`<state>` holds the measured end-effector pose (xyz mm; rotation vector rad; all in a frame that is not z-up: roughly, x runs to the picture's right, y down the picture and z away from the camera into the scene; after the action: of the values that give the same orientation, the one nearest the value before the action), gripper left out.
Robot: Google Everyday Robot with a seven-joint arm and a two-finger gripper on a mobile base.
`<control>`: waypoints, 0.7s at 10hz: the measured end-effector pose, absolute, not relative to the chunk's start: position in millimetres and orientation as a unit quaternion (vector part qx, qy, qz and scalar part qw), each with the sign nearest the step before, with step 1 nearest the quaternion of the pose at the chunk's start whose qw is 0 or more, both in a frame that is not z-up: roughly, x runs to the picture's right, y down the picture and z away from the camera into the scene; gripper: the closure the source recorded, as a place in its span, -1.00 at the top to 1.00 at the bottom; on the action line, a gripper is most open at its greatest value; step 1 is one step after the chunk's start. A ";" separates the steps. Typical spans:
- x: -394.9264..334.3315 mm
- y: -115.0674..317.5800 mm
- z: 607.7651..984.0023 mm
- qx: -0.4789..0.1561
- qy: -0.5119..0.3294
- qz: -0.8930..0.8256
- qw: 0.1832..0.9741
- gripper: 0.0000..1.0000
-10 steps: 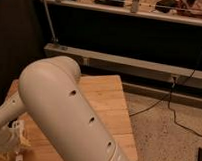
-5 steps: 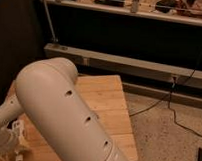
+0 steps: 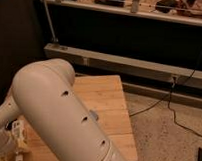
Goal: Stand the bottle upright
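The gripper (image 3: 6, 142), fingers spread, low at the table's (image 3: 105, 95) left, should take the likely light, slippery bottle (image 3: 18, 133) mid-body.

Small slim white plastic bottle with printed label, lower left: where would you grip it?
Probably mid-body, across its slim width, from above: the bottle shows only partly beside the big white arm, so its pose is unclear. The open gripper hangs beside it, bottom left.

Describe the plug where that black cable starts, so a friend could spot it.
Start at the wooden table behind the big white arm, whose gripper is hidden low at the left. Follow the grey ledge behind it rightward to the small plug; it alone has a black cable trailing to the floor.
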<state>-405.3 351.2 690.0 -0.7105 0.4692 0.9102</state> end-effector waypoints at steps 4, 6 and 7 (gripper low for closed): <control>-405.5 359.0 691.1 -0.334 0.228 0.426 0.809 0.30; -405.8 359.6 691.7 -0.335 0.228 0.430 0.807 0.19; -405.0 359.3 692.3 -0.335 0.229 0.432 0.806 0.11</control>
<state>-405.0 359.3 692.3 -0.7160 0.4897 0.9238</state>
